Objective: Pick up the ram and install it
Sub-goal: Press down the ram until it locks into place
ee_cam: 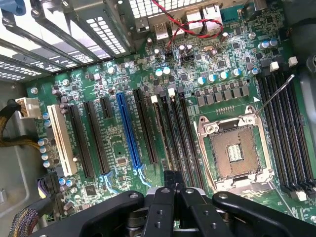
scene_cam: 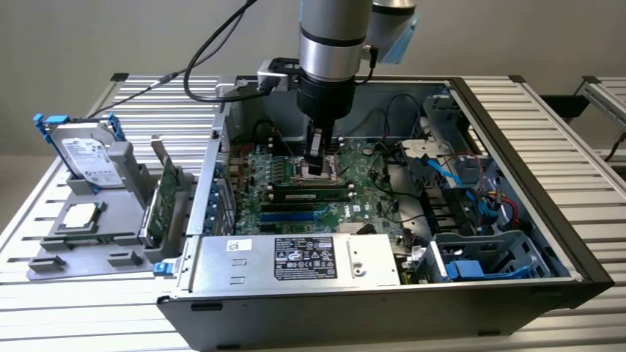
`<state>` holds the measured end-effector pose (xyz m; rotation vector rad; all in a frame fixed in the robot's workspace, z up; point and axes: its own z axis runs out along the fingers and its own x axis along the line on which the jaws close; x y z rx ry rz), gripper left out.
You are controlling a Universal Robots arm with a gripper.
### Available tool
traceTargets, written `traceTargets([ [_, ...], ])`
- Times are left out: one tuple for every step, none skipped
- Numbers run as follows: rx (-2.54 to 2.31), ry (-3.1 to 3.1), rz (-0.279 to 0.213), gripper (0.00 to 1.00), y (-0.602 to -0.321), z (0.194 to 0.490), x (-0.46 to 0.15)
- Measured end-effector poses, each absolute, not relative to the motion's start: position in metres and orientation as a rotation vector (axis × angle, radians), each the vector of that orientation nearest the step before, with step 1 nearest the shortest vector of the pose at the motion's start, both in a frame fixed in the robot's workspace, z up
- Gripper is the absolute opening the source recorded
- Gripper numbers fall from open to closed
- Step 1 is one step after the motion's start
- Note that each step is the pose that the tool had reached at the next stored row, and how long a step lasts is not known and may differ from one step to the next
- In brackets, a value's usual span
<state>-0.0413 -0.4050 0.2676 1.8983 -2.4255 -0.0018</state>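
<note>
— Where's the ram (scene_cam: 311, 195)?

— Standing on edge in a black slot on the motherboard (scene_cam: 364, 196), inside the open case (scene_cam: 533, 165). It is just beside the socket (ee_cam: 234, 153).

— And the gripper (scene_cam: 316, 170)?

— Its jaws are closed with nothing between them. It points straight down into the case, close above the ram and the socket's edge. I can't tell whether the tips touch the ram.

— Anything outside the case?

— A grey tray (scene_cam: 49, 265) toward the exterior view's left holds a drive (scene_cam: 86, 158).

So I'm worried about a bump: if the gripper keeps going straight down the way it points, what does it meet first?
Most likely the motherboard, about at the memory slots beside the empty processor socket. The shut gripper hangs just above them, though depth is hard to judge.
</note>
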Motion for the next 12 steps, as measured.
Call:
traceTargets([
  [1.898,-2.426,-0.002,0.11,-0.4050,0.2676,-0.0413],
  [1.898,-2.426,-0.002,0.11,-0.4052,0.2676,-0.0413],
  [1.895,-2.428,-0.002,0.11,-0.4053,0.2676,-0.0412],
  [1.878,-2.441,-0.003,0.11,-0.4053,0.2675,-0.0413],
  [1.857,-2.457,-0.004,0.11,-0.4053,0.2673,-0.0413],
  [1.838,-2.472,-0.004,0.11,-0.4053,0.2671,-0.0413],
  [1.818,-2.486,-0.005,0.11,-0.4053,0.2669,-0.0412],
  [1.798,-2.501,-0.006,0.11,-0.4053,0.2667,-0.0413],
  [1.777,-2.516,-0.007,0.11,-0.4053,0.2664,-0.0413],
  [1.756,-2.531,-0.008,0.11,-0.4053,0.2661,-0.0412],
  [1.733,-2.547,-0.008,0.11,-0.4053,0.2658,-0.0412],
  [1.709,-2.563,-0.009,0.11,-0.4053,0.2653,-0.0412],
])
